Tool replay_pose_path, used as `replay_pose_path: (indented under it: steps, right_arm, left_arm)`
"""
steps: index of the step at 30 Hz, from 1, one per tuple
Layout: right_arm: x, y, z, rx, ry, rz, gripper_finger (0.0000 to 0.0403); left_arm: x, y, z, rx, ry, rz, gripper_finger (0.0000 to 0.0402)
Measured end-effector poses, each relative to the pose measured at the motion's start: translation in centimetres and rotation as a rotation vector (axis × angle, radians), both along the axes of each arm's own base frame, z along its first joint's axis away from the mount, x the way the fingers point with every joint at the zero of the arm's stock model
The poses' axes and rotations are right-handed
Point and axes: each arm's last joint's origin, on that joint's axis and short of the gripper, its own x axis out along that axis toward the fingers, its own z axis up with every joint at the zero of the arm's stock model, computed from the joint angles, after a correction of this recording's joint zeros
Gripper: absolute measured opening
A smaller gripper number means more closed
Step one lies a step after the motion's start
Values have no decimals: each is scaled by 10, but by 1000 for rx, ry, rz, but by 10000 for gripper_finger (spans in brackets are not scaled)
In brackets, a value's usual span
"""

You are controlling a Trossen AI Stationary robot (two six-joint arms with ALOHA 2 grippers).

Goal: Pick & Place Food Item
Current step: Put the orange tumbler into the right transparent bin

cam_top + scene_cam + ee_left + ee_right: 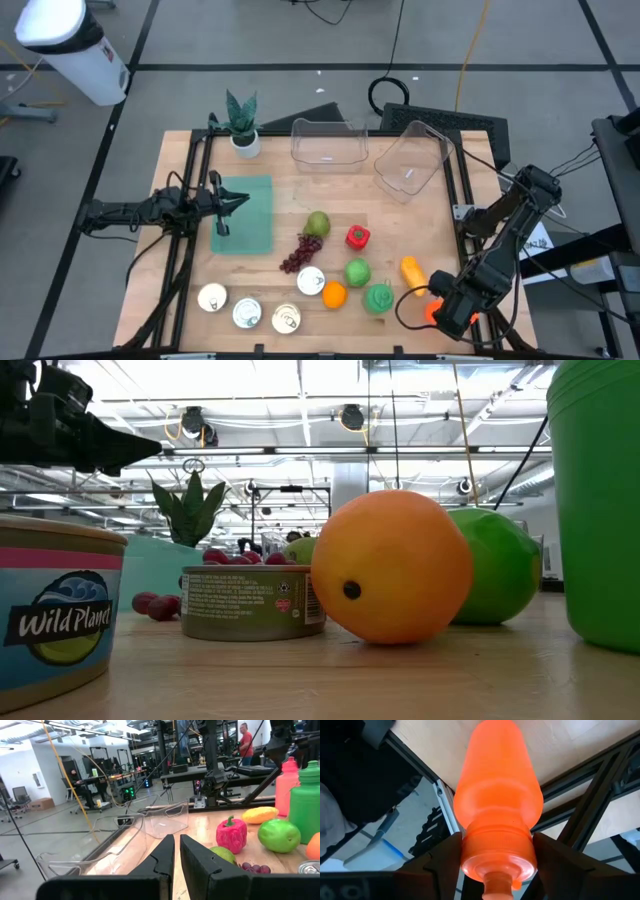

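Observation:
My right gripper (496, 865) is at the table's near right corner, shut on a translucent orange bottle (497, 795), which glows orange in the high view (431, 309). My left gripper (226, 207) hovers shut over a teal mat (250, 225) on the table's left side, touching nothing. Between them lie a green pear (317, 223), red pepper (357, 237), dark grapes (299, 254), green apple (357, 271), orange (334, 294) and a yellow-orange piece (412, 272). A green bottle (379, 298) stands beside the orange. My right gripper pinches the orange bottle at its collar below the cap (497, 852), one finger (442, 862) on each side, lying across the bottle. The cap end points back at the wrist and the body sticks out ahead of the fingers, over the table's edge and frame rail.
Several tins (247, 313) stand along the near edge. Two clear plastic bins (325, 143) (410, 160) sit at the far side, the right one tipped. A potted plant (242, 125) stands at the far left. Black frame rails (462, 190) border the table. People stand in the room beyond.

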Motion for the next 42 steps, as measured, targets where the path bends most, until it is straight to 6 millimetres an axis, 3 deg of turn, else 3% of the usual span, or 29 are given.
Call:
replay_pose_path:
  steps: [10,18,31,42]
  right_arm:
    - [-2,-3,3,9,-11,1,205]
    - [-15,-21,26,52,-93,-49,205]
    - [-39,-69,68,21,-531,-29,204]
    - [-41,-91,81,-309,-946,225,207]
  left_arm:
    - [0,0,0,0,0,1,42]
    - [0,0,0,0,0,0,42]
    - [0,0,0,0,0,0,42]
    - [0,0,0,0,0,0,42]
